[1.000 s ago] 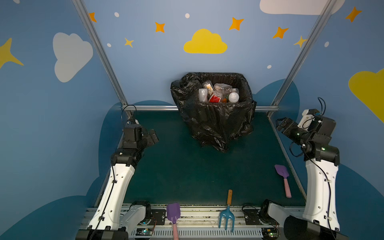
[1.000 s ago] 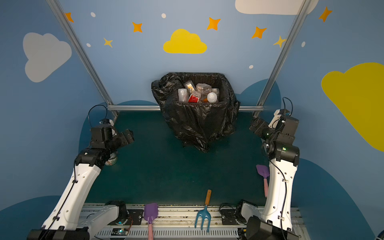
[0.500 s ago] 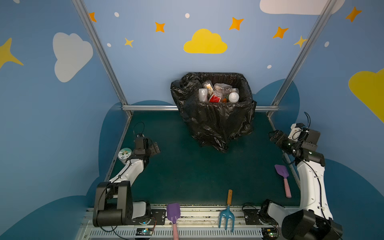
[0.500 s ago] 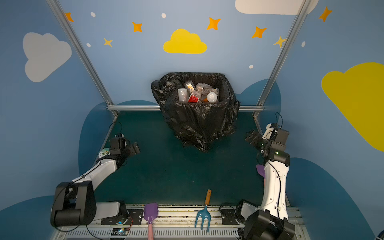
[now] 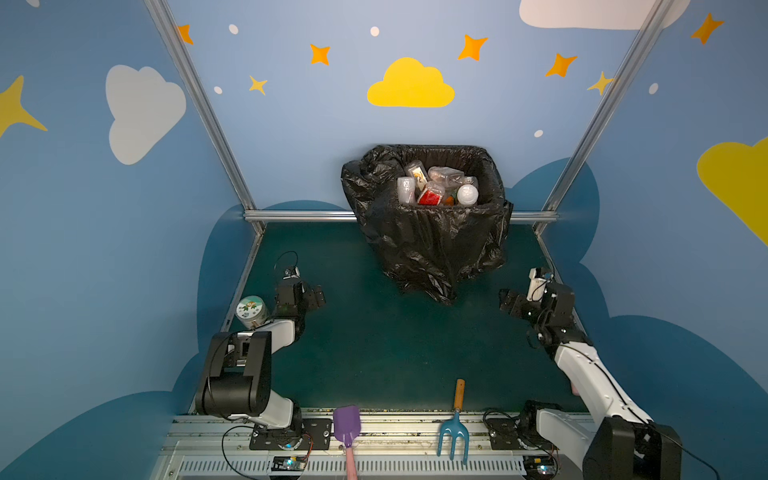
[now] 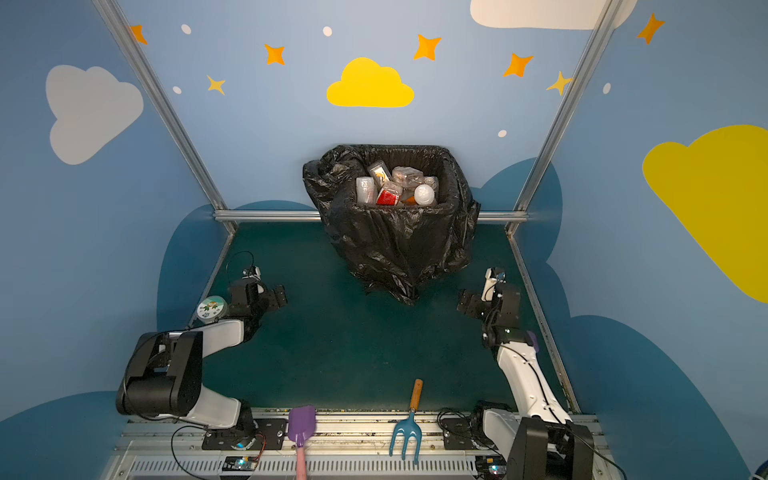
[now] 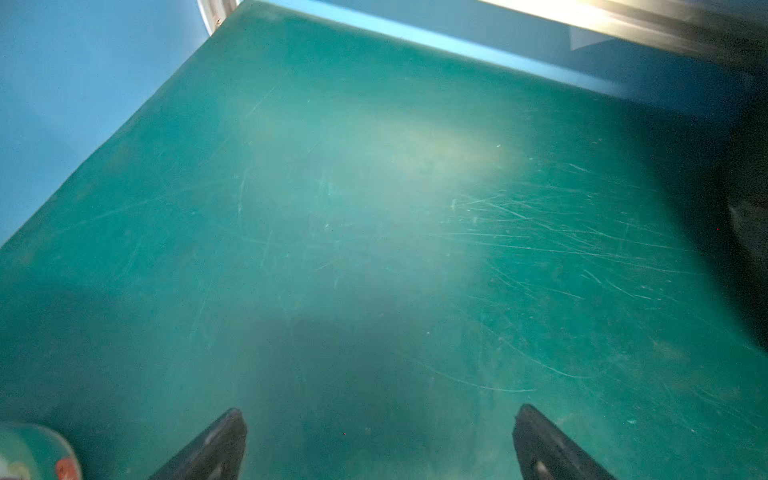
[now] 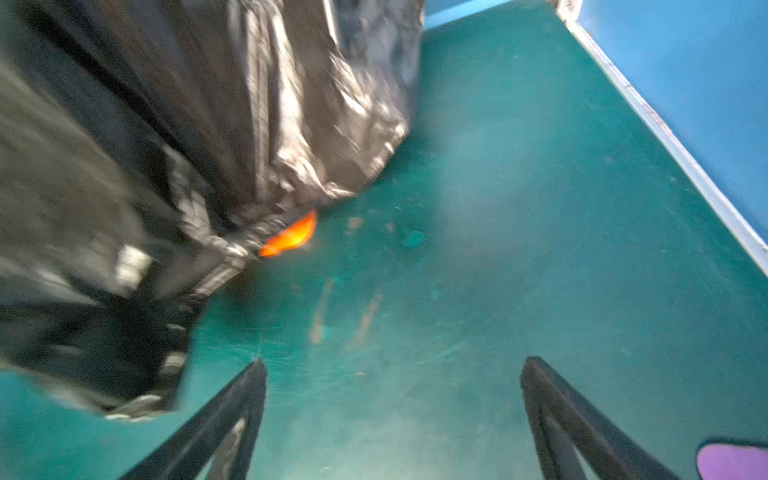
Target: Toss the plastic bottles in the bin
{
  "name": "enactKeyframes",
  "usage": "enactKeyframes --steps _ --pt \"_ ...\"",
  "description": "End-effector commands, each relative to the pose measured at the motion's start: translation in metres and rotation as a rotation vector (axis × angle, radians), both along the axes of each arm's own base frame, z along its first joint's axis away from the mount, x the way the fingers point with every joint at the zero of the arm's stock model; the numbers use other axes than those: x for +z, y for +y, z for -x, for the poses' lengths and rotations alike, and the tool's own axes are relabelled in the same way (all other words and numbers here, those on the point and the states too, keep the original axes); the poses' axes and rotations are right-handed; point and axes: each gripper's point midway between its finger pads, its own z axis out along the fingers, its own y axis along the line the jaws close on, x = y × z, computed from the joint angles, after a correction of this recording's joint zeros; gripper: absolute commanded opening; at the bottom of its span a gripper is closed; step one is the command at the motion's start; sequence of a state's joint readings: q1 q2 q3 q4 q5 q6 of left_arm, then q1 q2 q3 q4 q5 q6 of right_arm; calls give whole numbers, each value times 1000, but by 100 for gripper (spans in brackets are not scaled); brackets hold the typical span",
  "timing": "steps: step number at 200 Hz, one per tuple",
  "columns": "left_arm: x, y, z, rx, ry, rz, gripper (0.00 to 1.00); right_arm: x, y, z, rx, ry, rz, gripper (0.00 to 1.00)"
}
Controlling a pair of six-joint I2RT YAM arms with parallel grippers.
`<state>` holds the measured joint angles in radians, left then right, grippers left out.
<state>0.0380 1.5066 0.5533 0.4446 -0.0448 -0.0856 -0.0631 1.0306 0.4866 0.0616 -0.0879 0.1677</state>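
The bin [image 5: 428,249] [image 6: 399,249], lined with a crinkled black bag, stands at the back middle of the green mat. Several plastic bottles [image 5: 432,189] [image 6: 390,189] lie heaped inside it, clear and white, one with a red label. My left gripper [image 5: 318,296] [image 6: 276,297] sits low at the left side of the mat, open and empty [image 7: 380,409]. At the right side my right gripper [image 5: 509,301] [image 6: 467,305] is low too, open and empty [image 8: 395,360], pointing at the mat beside the bin's bag [image 8: 208,124]. No bottle shows on the mat.
A squat jar [image 5: 251,309] [image 7: 33,453] with a green-white lid stands beside my left arm. A purple shovel [image 5: 347,424] and a blue rake [image 5: 454,432] lie at the front edge. Another purple shovel [image 8: 731,461] lies by my right gripper. Something orange [image 8: 291,239] peeks from under the bag.
Both arms have folded down and drawn back toward the front, lowering the grippers close to the mat. The jar has come further into view by the left arm. Both grippers stayed open.
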Motion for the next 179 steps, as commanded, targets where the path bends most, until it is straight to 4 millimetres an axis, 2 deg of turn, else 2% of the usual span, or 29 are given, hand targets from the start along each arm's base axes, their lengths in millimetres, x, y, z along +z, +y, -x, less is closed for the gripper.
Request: enactKeyframes --steps 1,12,21,38,55,72,74,88,107,119,130,139,147,179 --pt "9 -1 -9 -19 -32 -17 100 27 -13 -15 -40 -220 94 93" --pt "10 -2 -9 -27 -36 -18 100 18 -12 -16 -42 -205 80 94" --pt "11 -13 -9 -88 -50 -15 100 11 -11 -18 -43 -194 69 93" --pt "8 -22 2 -131 -109 -30 100 3 -9 -24 -45 -208 77 94" --pt "11 -14 8 -65 -257 -17 100 -1 -9 -31 -43 -239 118 94" --pt "2 -13 2 -75 -105 -25 100 -11 -7 -40 -25 -223 153 94" --pt "2 -13 2 -78 -93 -24 100 -7 -6 -43 -23 -243 155 94" --pt "6 -11 1 -63 -169 8 100 -19 -2 -52 -5 -206 166 94" --pt "6 -15 2 -101 -126 -18 100 -41 8 -58 20 -201 216 93" --pt "5 -17 3 -105 -139 -13 100 -38 10 -61 -8 -253 260 94" --pt "4 -17 3 -109 -129 -18 100 -39 10 -59 -9 -216 275 94" --pt "1 -10 0 -70 -103 -20 100 -44 1 -62 -39 -145 244 93" --pt "1 -10 -2 -69 -99 -21 100 -43 1 -62 -11 -175 198 93" --pt "1 -11 -1 -72 -102 -21 100 -43 3 -62 -14 -167 224 94"
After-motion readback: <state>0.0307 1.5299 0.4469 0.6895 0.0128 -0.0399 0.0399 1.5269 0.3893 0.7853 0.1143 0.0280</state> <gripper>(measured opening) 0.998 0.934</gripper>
